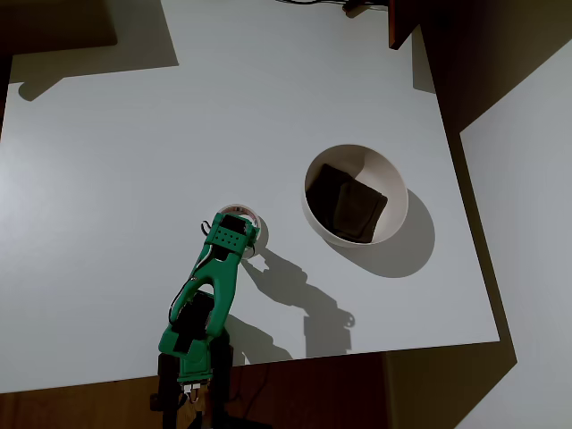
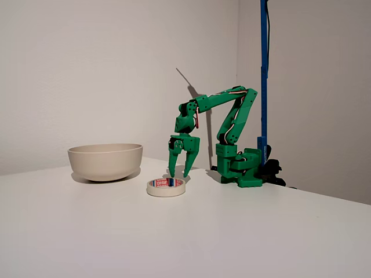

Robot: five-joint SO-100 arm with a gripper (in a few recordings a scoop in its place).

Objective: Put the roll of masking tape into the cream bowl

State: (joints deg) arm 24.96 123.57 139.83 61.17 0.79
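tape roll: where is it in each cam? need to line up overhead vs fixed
Overhead view: the roll of masking tape lies left of centre on the white table, mostly covered by the green gripper, left of the cream bowl.
Fixed view: the roll lies flat at centre, right of and nearer the camera than the bowl, with the open gripper just above and behind it.
Shared landmark: the cream bowl.

Tape beside bowl on the tabletop [image 2: 278,231]
In the fixed view, roll of masking tape [image 2: 166,186] lies right of cream bowl [image 2: 105,161]; tool [image 2: 179,174] just behind it.
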